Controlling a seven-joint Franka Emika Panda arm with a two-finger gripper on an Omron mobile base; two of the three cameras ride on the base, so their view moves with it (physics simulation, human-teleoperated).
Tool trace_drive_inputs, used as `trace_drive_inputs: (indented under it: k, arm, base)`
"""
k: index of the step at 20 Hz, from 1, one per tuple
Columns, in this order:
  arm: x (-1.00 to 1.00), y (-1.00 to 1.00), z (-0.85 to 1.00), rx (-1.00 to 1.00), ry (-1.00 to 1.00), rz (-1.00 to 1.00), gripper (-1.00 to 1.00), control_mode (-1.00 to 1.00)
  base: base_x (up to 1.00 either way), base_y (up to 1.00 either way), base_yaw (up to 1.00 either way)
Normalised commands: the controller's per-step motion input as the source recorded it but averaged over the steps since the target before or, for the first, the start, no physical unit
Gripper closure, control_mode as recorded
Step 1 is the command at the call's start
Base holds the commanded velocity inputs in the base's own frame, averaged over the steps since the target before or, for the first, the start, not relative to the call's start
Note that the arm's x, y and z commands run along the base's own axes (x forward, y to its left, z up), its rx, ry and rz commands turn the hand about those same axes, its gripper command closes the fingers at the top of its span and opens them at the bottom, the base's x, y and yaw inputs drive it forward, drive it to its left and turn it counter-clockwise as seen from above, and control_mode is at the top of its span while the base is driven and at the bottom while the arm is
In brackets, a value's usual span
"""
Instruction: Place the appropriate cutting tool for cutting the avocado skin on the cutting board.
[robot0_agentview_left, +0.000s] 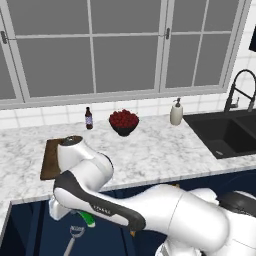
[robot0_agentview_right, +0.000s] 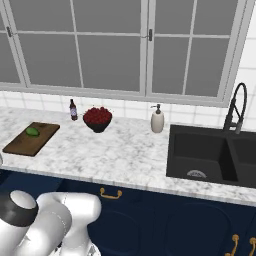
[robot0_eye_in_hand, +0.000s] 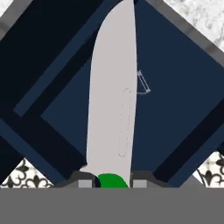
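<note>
Gripper (robot0_eye_in_hand: 113, 181) closed on knife (robot0_eye_in_hand: 113, 94) at green handle, over open drawer. Peeler (robot0_agentview_left: 73, 238) in drawer. Avocado (robot0_agentview_right: 32, 131) on cutting board (robot0_agentview_right: 31, 140), counter's left end.

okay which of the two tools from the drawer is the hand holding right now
The cutting tool: its green handle sits between the hand's fingertips. The grey peeler, with its forked head, lies loose below in the open drawer.

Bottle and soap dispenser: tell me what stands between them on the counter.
Between the bottle and the soap dispenser stands the dark bowl of red fruit, nearer the bottle; the rest is bare marble counter. Both base views show it.
</note>
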Motion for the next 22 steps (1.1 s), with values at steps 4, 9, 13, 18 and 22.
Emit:
trace_drive_inputs:
  k: [4,9,13,18,22]
  arm:
    - [0.99,0.14,0.11,0.00,-0.03,0.16,1.00,-1.00]
    - [0.98,0.13,-0.04,0.00,-0.01,0.18,1.00,-1.00]
    - [0.95,0.21,-0.01,0.00,-0.01,0.17,1.00,-1.00]
    - [0.95,0.21,-0.03,0.00,0.00,0.13,1.00,-1.00]
    - [0.83,0.19,-0.31,0.00,0.00,0.09,1.00,-1.00]
  base:
    - [0.00,0.00,0.00]
    - [0.00,0.00,0.00]
    - [0.00,0.00,0.00]
    - [0.00,0.00,0.00]
    - [0.00,0.00,0.00]
